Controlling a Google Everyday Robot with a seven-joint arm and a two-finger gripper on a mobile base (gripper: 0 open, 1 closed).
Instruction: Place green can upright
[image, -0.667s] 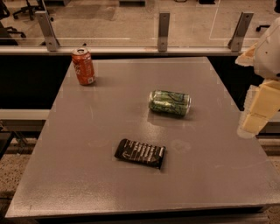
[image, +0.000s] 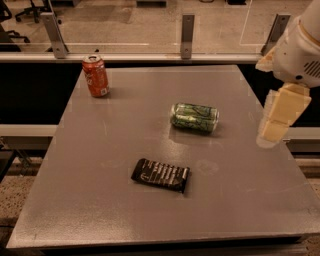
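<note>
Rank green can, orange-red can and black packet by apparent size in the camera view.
1. black packet and green can: look about alike, not ranked.
2. orange-red can: looks smallest, but it stands farthest from the camera, so unsure.
The gripper hangs at the table's right edge, touching none.

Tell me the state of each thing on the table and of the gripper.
green can: lying on its side, middle of the table, not held.
orange-red soda can: standing upright, far left corner.
black packet: lying flat, near front.
gripper: at the table's right edge, apart from the green can.
</note>
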